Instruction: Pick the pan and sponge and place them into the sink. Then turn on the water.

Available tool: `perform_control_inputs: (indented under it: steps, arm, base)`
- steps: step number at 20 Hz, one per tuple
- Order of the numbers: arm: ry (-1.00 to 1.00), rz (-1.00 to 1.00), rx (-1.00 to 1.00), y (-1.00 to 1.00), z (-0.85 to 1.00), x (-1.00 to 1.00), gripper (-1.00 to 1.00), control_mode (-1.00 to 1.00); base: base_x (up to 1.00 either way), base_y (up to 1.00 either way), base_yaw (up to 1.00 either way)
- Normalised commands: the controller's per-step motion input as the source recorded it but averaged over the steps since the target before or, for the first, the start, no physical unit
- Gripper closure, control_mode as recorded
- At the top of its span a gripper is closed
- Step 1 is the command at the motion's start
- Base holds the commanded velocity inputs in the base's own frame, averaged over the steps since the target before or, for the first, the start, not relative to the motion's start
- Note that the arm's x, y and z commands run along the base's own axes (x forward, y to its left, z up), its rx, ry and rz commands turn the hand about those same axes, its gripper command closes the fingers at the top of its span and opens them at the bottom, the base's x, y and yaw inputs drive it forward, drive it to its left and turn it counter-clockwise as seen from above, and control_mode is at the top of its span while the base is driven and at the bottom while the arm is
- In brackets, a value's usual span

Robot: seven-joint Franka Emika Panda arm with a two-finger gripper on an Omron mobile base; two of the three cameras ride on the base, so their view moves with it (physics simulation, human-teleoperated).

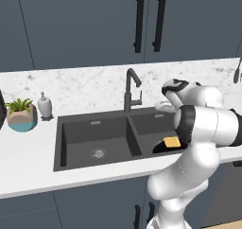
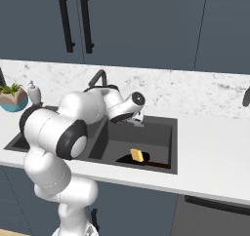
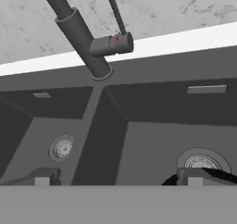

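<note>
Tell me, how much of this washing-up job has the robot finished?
The pan and the sponge already lie in the sink's right basin, the sponge resting on the pan. The tool now points at the faucet and its side lever, holding nothing. No stream runs from the spout, so turning on the water is what remains.

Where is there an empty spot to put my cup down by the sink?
The white marble counter right of the dark grey double-basin sink is bare. The sink's left basin holds just its round metal drain. The right basin is crowded: black frying pan, yellow sponge. The far left counter has a teal plant pot and white soap dispenser.
</note>
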Motion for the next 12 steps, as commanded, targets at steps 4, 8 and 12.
perform_control_inputs:
  steps: [4,8,12]
  arm:
    - [0.0,-0.07,0.17,0.04,0.0,0.27,-1.0,-1.0]
    - [0.01,-0.06,0.15,0.0,0.0,0.23,-1.0,-1.0]
    - [0.04,-0.05,0.08,0.06,0.0,0.21,-1.0,-1.0]
  base:
    - [0.0,0.0,0.0]
    - [0.0,0.0,0.0]
    - [0.0,0.0,0.0]
